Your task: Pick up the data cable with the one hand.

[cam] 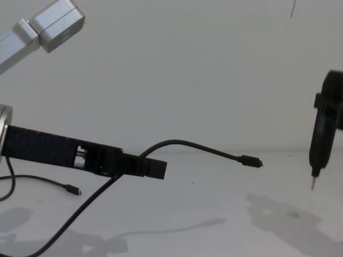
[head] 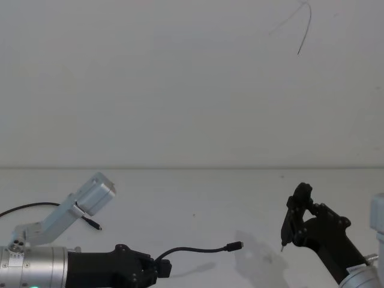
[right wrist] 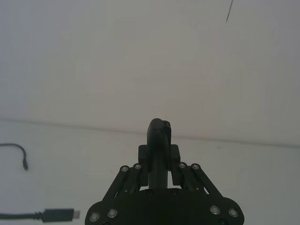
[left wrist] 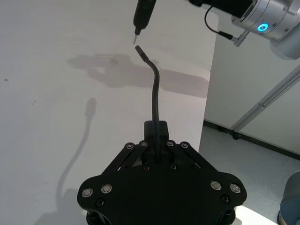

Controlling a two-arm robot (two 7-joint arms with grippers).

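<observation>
Left gripper [head: 163, 268]: jaws clamping on data cable [head: 198, 251], hovering above white table [head: 198, 198], near left. Cable arching rightward out of jaws, its plug [head: 234, 246] hanging in air clear of surface. Rest of cable drooping down-left below gripper in chest view. Right gripper [head: 303, 213]: gripping narrow dark tool [head: 287, 231], pale tip pointing down, near plug, not touching.

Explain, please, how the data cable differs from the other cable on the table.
The data cable is clamped in the left gripper's shut jaws, plug aloft, pointing toward the right gripper; the second cable lies loose on the table. The data cable looks thicker, its plug bigger. Both are black.
</observation>
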